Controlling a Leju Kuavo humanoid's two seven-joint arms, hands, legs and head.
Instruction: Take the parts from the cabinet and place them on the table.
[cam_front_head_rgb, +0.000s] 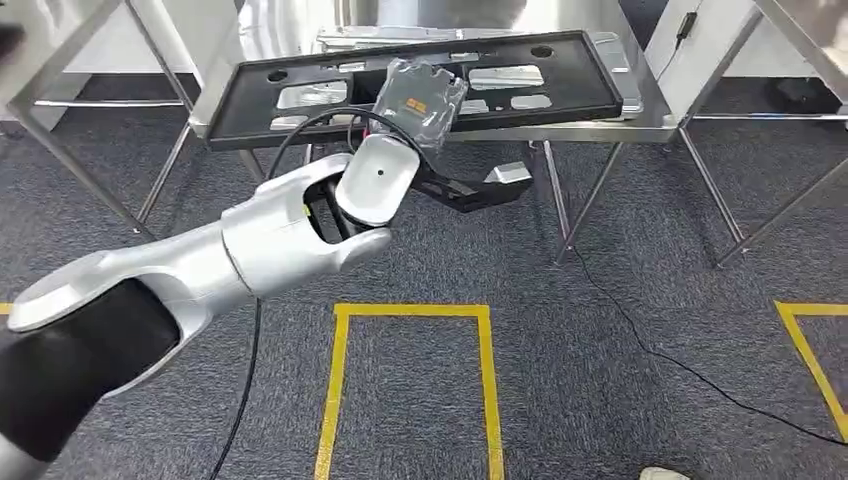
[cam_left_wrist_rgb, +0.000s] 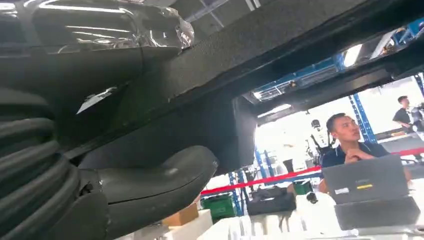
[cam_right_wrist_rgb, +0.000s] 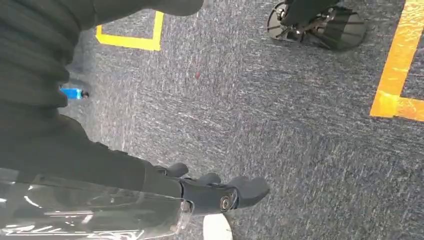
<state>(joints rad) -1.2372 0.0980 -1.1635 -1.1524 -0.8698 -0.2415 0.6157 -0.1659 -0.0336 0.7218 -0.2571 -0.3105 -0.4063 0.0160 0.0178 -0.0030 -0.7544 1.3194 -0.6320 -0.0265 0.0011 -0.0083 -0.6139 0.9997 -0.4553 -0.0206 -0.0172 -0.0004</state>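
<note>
A long black panel (cam_front_head_rgb: 560, 90) with several cut-outs lies tilted over the front of the steel table (cam_front_head_rgb: 640, 125). My left hand (cam_front_head_rgb: 420, 100), wrapped in clear film, grips the panel's near edge. Its fingers lie on top of the panel and its thumb (cam_left_wrist_rgb: 160, 180) sits beneath. From the left wrist the panel's underside (cam_left_wrist_rgb: 280, 45) runs across close above the thumb. Whether the panel rests on the tabletop I cannot tell. My right hand (cam_right_wrist_rgb: 215, 192) hangs over the carpet with its fingers stretched out, holding nothing.
Flat metal parts (cam_front_head_rgb: 420, 38) lie further back on the table. Steel table legs (cam_front_head_rgb: 590, 200) stand ahead and to both sides. A black cable (cam_front_head_rgb: 650, 350) and yellow floor lines (cam_front_head_rgb: 410, 312) cross the carpet. A person (cam_left_wrist_rgb: 350, 145) sits behind a laptop (cam_left_wrist_rgb: 370, 180) beyond the table.
</note>
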